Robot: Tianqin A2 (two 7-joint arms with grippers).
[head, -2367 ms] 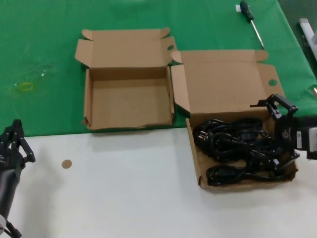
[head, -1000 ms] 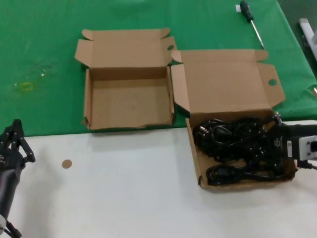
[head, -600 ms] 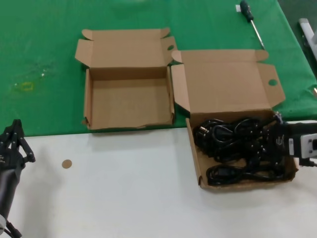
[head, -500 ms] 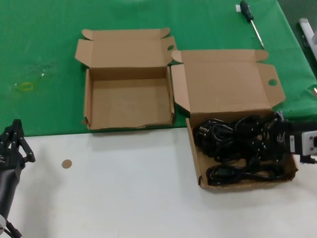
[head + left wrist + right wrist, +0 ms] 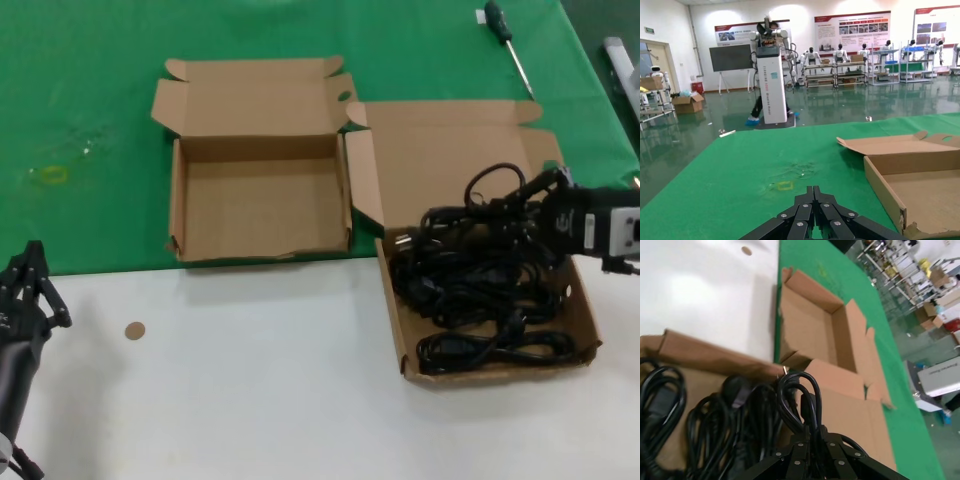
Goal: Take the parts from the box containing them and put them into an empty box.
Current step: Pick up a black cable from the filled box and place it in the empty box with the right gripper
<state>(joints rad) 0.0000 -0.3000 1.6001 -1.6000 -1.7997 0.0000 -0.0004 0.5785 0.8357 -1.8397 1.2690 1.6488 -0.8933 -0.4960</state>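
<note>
Head view, left to right: left gripper (image 5: pixel 30 290) parked near, fingers together; empty box (image 5: pixel 258 240) far left; right gripper (image 5: pixel 545 205) clamped on a cord bundle (image 5: pixel 480 215), lifted above the full box (image 5: pixel 400 320), directly right of the goal.

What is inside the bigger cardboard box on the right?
The larger box holds tangled black power cords. The right gripper has lifted one bundle partly out. The floor beneath the pile is mostly hidden, so the cords cannot be counted.
</note>
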